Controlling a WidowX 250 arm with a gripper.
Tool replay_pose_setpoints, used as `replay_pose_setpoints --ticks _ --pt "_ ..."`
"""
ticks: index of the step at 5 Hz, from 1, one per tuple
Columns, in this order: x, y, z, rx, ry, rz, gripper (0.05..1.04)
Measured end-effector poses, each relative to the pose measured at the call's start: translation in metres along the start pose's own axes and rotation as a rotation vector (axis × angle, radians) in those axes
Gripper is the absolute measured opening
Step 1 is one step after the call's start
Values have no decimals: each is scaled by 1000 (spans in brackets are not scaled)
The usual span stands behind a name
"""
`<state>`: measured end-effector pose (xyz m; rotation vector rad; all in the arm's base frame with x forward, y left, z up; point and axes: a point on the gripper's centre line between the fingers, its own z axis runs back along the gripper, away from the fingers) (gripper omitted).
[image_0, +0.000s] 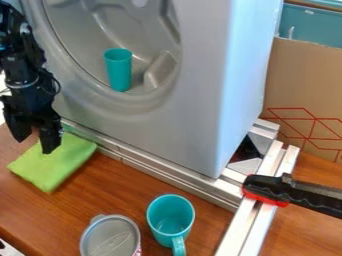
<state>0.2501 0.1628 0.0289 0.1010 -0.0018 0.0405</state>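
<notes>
Gripper (35, 145) open, gripping nothing, at green cloth (53, 167); cloth's long axis runs lower-left to upper-right, upper part partly hidden.

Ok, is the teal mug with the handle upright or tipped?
Upright: the mug stands on the wooden table, its open rim facing up and its handle out at the side.

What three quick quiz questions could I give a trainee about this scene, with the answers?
1. True or false: the gripper is nearer to the green cloth than to the teal mug.
2. What stands in the round hollow of the grey machine? A) a bowl B) a teal cup C) a sponge
3. Fill in: the mug's handle points toward the ____ edge of the picture.
Key: 1 true; 2 B; 3 bottom
</notes>
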Motion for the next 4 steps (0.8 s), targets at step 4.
replay_pose_setpoints --ticks 4 --pt "-27 -34 64 -89 105 -144 1000"
